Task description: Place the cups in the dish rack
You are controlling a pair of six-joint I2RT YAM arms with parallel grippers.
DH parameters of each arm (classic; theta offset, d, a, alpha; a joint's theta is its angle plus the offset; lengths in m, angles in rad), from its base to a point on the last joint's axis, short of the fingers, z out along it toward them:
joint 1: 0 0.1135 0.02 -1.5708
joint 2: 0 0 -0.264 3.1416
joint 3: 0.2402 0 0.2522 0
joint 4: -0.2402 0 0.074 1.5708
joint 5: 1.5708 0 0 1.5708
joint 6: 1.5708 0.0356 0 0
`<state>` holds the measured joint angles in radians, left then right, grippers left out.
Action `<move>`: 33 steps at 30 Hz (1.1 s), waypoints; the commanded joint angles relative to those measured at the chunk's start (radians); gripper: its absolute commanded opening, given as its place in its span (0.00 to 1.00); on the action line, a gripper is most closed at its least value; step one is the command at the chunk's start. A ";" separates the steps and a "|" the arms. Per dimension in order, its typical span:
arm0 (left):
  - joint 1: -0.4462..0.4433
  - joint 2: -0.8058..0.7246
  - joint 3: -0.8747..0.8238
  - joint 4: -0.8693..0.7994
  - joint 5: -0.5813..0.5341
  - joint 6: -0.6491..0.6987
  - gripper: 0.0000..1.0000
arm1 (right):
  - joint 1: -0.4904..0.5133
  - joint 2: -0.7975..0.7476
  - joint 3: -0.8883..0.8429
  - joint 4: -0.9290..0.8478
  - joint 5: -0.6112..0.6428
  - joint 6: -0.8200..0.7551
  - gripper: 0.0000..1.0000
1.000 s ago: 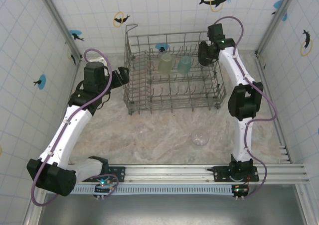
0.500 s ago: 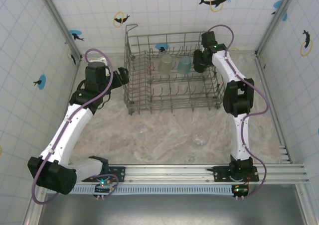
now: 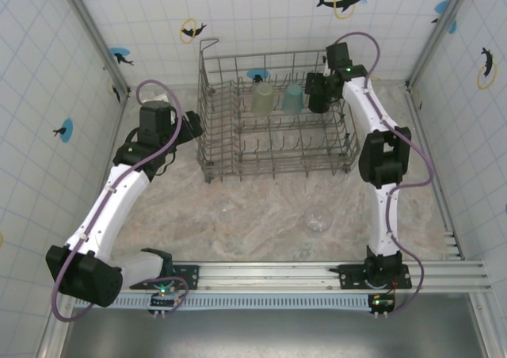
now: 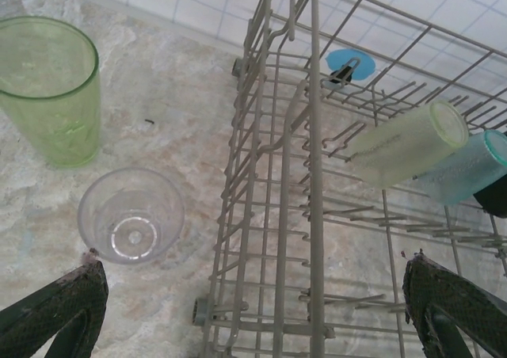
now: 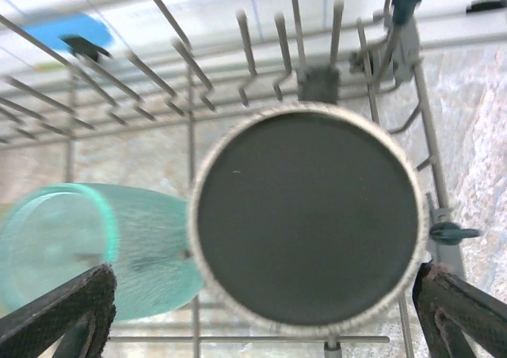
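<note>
The left end effector is seen wide open and empty at the 9 o'clock side of the dish rack. A light green tumbler and a teal cup are lodged among the far tines. At 2 o'clock, the right end effector is spread wide either side of a black mug set in the rack, with nothing gripped.

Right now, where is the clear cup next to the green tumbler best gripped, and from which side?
Probably pinch the clear cup at its rim, from above: it stands upright, mouth up, and the green tumbler close beside crowds a sideways approach.
</note>
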<state>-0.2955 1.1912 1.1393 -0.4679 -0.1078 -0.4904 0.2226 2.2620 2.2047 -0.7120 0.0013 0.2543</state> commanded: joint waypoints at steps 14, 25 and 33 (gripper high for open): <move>0.007 -0.028 -0.032 -0.070 -0.087 -0.027 0.97 | 0.016 -0.342 -0.140 -0.011 -0.052 -0.016 1.00; 0.158 -0.001 -0.088 -0.040 0.057 -0.043 0.98 | 0.066 -0.648 -0.487 0.080 0.023 0.027 1.00; 0.251 0.090 -0.061 -0.046 0.206 -0.032 0.97 | 0.076 -0.897 -0.858 0.268 -0.015 0.122 1.00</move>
<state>-0.0692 1.2575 1.0592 -0.5087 0.0208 -0.5236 0.2943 1.4143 1.4120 -0.5541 -0.0029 0.3244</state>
